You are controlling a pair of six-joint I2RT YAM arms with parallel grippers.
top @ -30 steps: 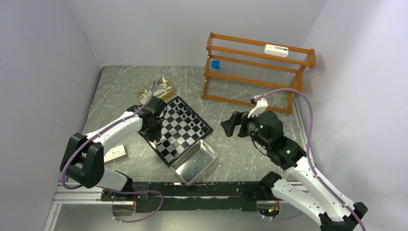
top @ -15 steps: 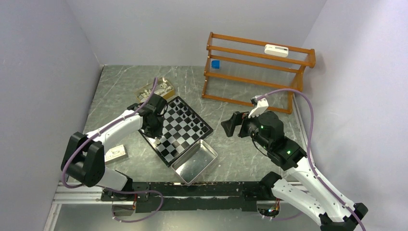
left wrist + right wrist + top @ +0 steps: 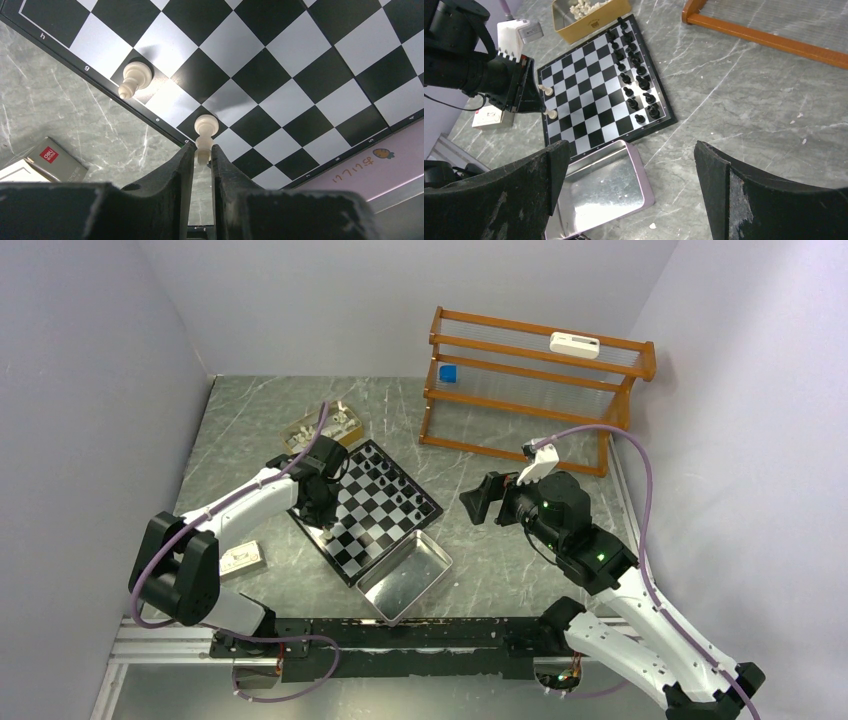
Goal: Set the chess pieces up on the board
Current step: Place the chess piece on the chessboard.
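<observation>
The board [image 3: 280,65] is flat and glossy, checkered black and white inside a thin black rim, and lies on the grey marbled worktop [image 3: 75,115]. The left gripper [image 3: 202,150] has its matte black jaws pinched on a smooth cream pawn [image 3: 205,125] standing at the board's edge, and another cream piece [image 3: 136,77] stands nearby. Black pieces [image 3: 634,75] line the opposite side in two rows. A gold-coloured box [image 3: 589,22] holds loose cream pieces [image 3: 581,6]. A shiny metal tray [image 3: 599,195] with rounded corners lies just beside the board. The right gripper [image 3: 478,502] hangs with its jaws spread wide.

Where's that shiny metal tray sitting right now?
In the overhead view, the metal tray lies near the table's front edge, just beside the chessboard's near-right side, between the two arms.
</observation>
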